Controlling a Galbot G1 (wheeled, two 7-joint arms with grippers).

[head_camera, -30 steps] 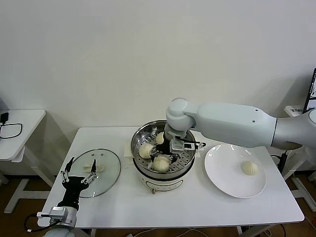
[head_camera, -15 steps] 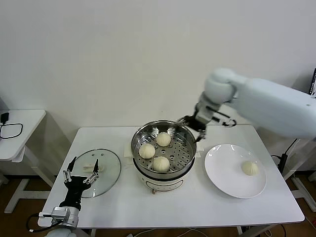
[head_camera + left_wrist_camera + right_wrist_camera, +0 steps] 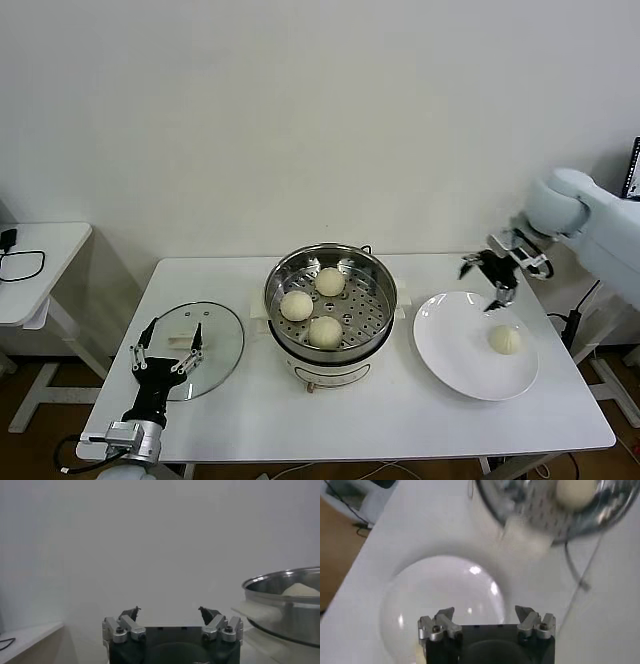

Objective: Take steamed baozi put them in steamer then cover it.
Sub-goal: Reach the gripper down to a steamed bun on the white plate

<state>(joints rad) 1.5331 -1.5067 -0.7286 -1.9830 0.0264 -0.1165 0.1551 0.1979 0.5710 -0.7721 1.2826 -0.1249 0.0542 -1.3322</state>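
The steel steamer [image 3: 376,300] stands mid-table on its cream base and holds three baozi [image 3: 330,281], [image 3: 296,304], [image 3: 324,330] on its perforated tray. Another baozi [image 3: 505,339] lies on the white plate [image 3: 450,345]. My right gripper [image 3: 487,277] hovers open and empty above the plate's far edge; its wrist view looks down on the plate [image 3: 440,595] and the steamer [image 3: 540,515]. The glass cover [image 3: 215,345] lies flat at the left with its white handle [image 3: 180,340] up. My left gripper [image 3: 168,345] waits open at the cover's near edge, empty in its own view [image 3: 169,614].
A second small white table [image 3: 40,260] with a black cable stands off to the left. The wall runs close behind the table. The left wrist view catches the steamer's rim [image 3: 285,580] with a bun [image 3: 300,589] showing above it.
My right gripper has lifted out of the steamer and swung right to above the plate. The three buns stay in the steamer. The left gripper has hardly moved.
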